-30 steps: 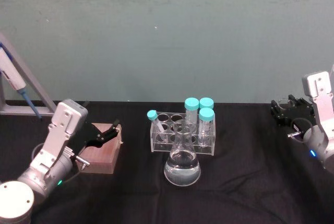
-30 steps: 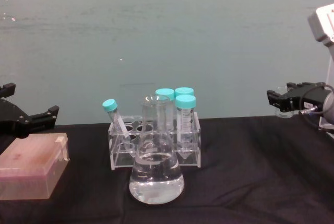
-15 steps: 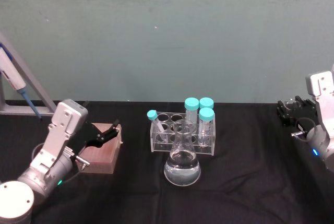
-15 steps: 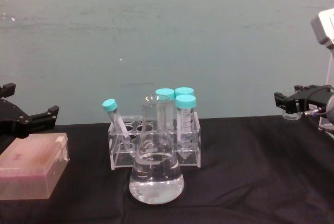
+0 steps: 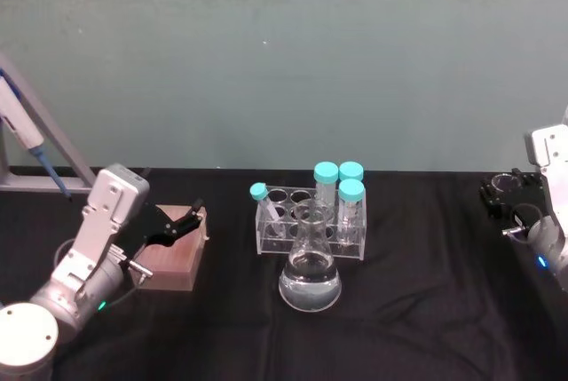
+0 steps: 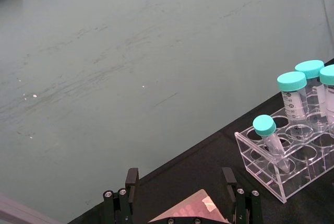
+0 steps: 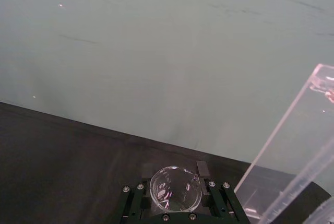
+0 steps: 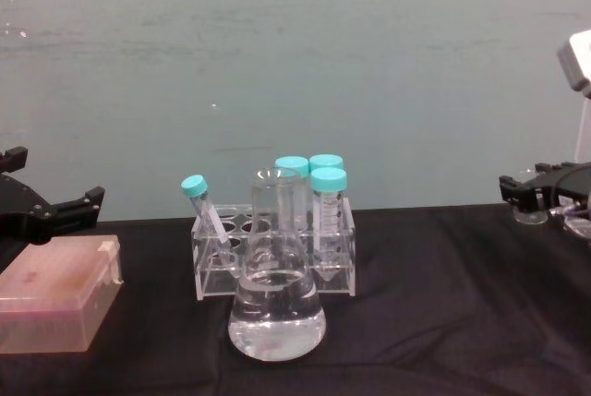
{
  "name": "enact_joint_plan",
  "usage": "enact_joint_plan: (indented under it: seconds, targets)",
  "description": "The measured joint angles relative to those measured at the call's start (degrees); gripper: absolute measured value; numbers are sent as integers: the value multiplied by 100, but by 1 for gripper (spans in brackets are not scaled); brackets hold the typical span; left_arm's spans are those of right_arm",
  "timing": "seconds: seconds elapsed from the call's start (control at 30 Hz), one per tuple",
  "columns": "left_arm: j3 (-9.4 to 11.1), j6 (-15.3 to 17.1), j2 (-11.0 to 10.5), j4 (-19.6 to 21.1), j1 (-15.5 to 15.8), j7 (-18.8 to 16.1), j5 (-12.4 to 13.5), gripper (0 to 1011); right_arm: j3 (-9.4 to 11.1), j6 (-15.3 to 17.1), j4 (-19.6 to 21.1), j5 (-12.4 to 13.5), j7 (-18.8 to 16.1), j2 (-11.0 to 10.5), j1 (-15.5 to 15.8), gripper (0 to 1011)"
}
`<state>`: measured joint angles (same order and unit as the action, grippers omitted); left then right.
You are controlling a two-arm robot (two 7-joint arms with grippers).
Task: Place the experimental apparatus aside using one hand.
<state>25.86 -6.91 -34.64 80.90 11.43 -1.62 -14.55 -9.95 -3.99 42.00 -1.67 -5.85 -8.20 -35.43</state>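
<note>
My right gripper (image 5: 501, 195) is at the table's far right, shut on a small glass beaker (image 5: 507, 183) held between its black fingers. The right wrist view shows the beaker (image 7: 175, 188) from above, inside the right gripper (image 7: 176, 195), with a tall clear acrylic stand (image 7: 284, 151) just beside it. In the chest view the beaker (image 8: 530, 215) hangs low over the black cloth in the right gripper (image 8: 519, 196). A conical flask (image 5: 310, 279) with clear liquid stands at the centre, in front of a clear tube rack (image 5: 308, 223) holding teal-capped tubes.
My left gripper (image 5: 182, 221) stays open over a pinkish box (image 5: 173, 258) at the left. A pipette on a sloped stand (image 5: 27, 137) sits at the far left. Black cloth (image 5: 426, 292) lies bare between the flask (image 8: 275, 313) and the right arm.
My right gripper has carried the beaker farther right and slightly lower. The left arm, flask and rack have not moved.
</note>
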Motion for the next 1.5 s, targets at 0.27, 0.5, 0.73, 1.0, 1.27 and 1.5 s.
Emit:
enact_joint_plan:
  seconds: [0.27, 0.5, 0.73, 1.0, 1.27, 1.5]
  targets:
    - [0, 0, 0, 0, 0, 0, 0, 1000, 115, 38, -1, -96, 46, 22, 28, 496]
    - [0, 0, 0, 0, 0, 0, 0, 1000, 202, 65, 9, -144, 41, 30, 65, 497]
    - [0, 0, 0, 0, 0, 0, 0, 1000, 263, 100, 38, -163, -8, 32, 113, 497]
    - [0, 0, 0, 0, 0, 0, 0, 1000, 313, 125, 12, -186, -50, 36, 137, 496]
    - [0, 0, 0, 0, 0, 0, 0, 1000, 347, 103, -70, -209, -60, 38, 110, 497]
    - [0, 0, 0, 0, 0, 0, 0, 1000, 368, 65, -173, -227, -69, 45, 54, 496]
